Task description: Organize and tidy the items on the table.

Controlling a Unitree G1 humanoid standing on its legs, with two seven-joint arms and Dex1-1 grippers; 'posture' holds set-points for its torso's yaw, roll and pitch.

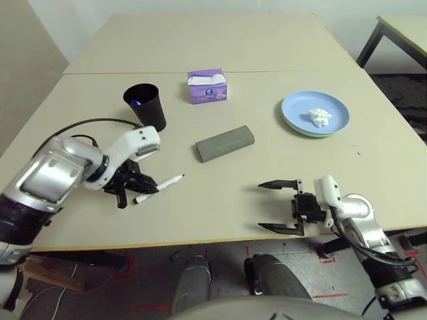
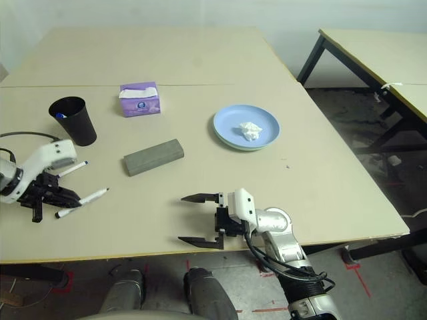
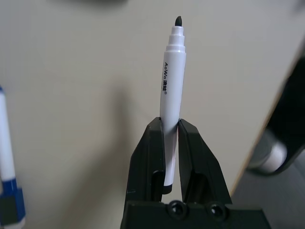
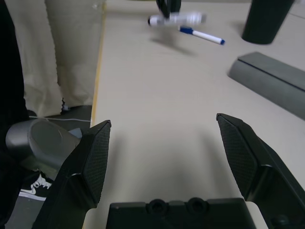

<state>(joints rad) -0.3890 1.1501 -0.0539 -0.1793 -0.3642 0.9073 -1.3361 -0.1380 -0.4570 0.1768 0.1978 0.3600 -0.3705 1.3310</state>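
Observation:
My left gripper (image 1: 137,192) is shut on a slim white marker pen (image 1: 162,185) near the table's (image 1: 200,213) front left, with the tip pointing right. In the left wrist view the fingers (image 3: 155,152) clamp the pen's (image 3: 172,81) lower barrel. A second pen (image 2: 72,168) with a blue end lies just behind that gripper. The long grey glasses case (image 1: 225,143) lies at mid-table. A pale-blue plate (image 1: 300,110) at the right holds a crumpled white tissue (image 1: 320,117). My right gripper (image 1: 277,207) stands open and empty near the front edge.
A black cup (image 1: 145,105) with something blue inside stands behind my left arm. A purple tissue box (image 1: 207,85) sits at the back middle, by the seam. A smaller table with black legs (image 1: 400,30) stands off to the far right.

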